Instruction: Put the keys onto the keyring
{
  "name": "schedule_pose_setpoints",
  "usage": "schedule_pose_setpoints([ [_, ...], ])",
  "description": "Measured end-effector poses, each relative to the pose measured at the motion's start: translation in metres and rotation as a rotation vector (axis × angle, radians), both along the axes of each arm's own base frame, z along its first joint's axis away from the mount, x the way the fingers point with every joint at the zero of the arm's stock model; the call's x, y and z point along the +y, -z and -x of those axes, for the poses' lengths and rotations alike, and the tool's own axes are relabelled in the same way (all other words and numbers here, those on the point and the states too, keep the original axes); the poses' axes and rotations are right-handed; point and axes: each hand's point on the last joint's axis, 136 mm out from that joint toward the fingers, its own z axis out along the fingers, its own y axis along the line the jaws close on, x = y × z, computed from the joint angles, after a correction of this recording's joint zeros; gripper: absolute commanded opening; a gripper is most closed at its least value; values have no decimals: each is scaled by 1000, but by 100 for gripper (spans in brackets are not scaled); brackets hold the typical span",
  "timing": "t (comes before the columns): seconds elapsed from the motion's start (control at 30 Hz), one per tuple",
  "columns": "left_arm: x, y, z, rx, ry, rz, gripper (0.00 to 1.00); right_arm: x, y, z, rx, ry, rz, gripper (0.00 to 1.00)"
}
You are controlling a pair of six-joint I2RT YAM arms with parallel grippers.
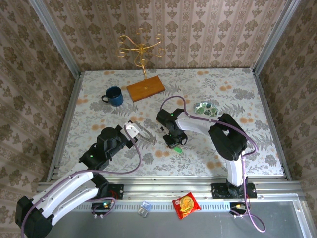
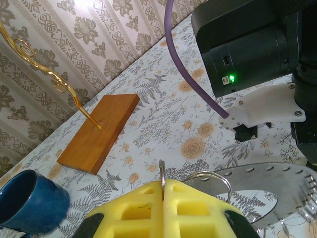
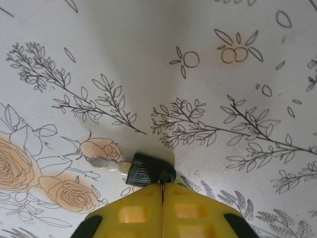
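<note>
On floral table [image 1: 99, 148]: wooden-based gold candelabra [image 1: 145, 88], blue mug [image 1: 114, 95] at far left. Mid-table, left gripper [image 2: 163, 191] was clenched, yellow pads [image 2: 133, 210] pinching keyring [image 2: 162, 171], which stood edge-on above tips; wide flat grey ring [image 2: 277, 191] just beside, to right. Pads of right gripper [image 3: 162, 193] pressed together, tips touching dark-headed key [image 3: 148, 171], which lay flat with blade pointing left; whether head was pinched, unclear. Green-headed key [image 1: 177, 148] lay just on near side of right gripper.
</note>
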Motion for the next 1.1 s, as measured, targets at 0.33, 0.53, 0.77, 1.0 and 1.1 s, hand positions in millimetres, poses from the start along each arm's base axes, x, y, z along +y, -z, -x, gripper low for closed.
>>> schedule_pose_setpoints([
  [0.33,1,0,2,-3,5,-11,0,-2,-21,-4,-71,-11,-33,0],
  [0.53,0,2,4,3,19,-18,0,-1,-79,-7,-243,-36,-186,0],
  [0.77,-6,4,10,26,68,-22,0,0,-127,-7,-441,-93,-348,0],
  [1.0,-25,1,22,61,178,-13,0,4,-160,0,-602,-172,-509,0],
  [1.1,-35,1,29,77,233,-8,0,9,-171,8,-648,-230,-590,0],
])
